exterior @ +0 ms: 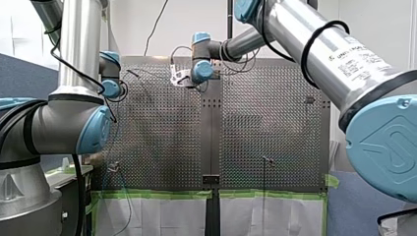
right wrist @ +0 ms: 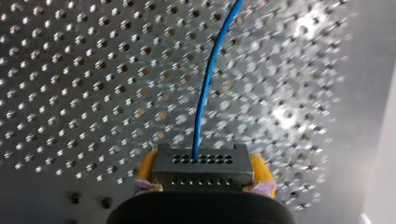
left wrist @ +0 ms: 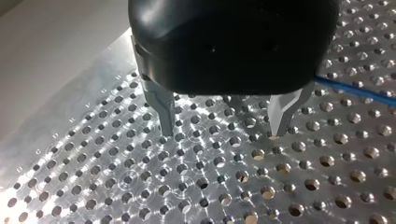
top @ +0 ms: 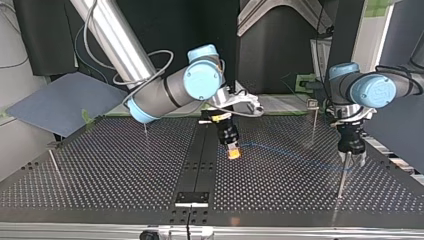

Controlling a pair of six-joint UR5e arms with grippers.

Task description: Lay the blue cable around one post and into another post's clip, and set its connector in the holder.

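perforated table with upright posts, blue cable

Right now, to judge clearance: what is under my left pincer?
Under the left pincer, bare perforated table shows between open fingers; the cable runs beside it. Its black body covers the rest.

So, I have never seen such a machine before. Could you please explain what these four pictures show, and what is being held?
These are two robot arms at a metal table full of holes. One picture looks from behind the arms, one faces them from across the table, and two come from cameras on the wrists. Thin posts stand on the table, and a blue cable runs over it. The right gripper, with yellow pads, holds the cable's dark connector. The left gripper is open and empty, low over the table, with the cable beside it.
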